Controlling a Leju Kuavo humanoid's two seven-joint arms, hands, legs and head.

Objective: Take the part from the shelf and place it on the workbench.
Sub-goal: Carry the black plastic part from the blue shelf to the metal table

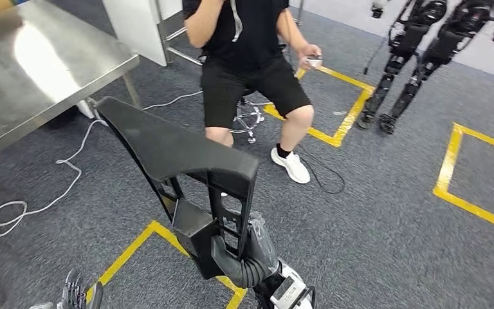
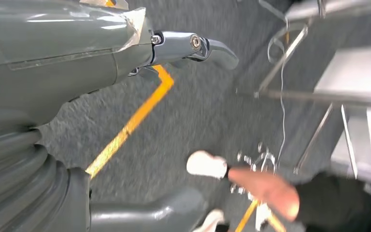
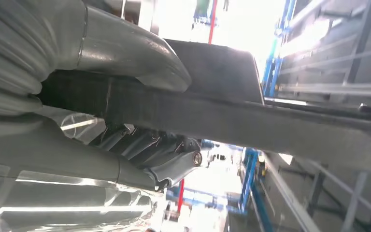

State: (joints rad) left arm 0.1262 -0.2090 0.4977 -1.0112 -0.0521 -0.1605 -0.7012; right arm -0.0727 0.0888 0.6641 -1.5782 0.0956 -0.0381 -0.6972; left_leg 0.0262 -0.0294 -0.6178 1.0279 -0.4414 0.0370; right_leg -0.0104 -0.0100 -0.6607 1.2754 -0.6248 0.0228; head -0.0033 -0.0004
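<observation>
The right hand (image 1: 241, 257), fingers clamped round the black part (image 1: 167, 145), holds it raised in front of the robot.

The seated person (image 1: 251, 58) is being cropped at the shoulders by the head view's top edge. The part (image 1: 173, 161) is covering most of the right hand (image 1: 244, 257), while the left hand (image 1: 77, 293) is slipping off the bottom edge, its grip unreadable.

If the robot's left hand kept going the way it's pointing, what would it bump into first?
Probably the grey carpet floor. In the left wrist view the left hand has nothing in it and faces the floor, with a yellow line across it. A person's shoe lies further off; depth is unclear.
</observation>
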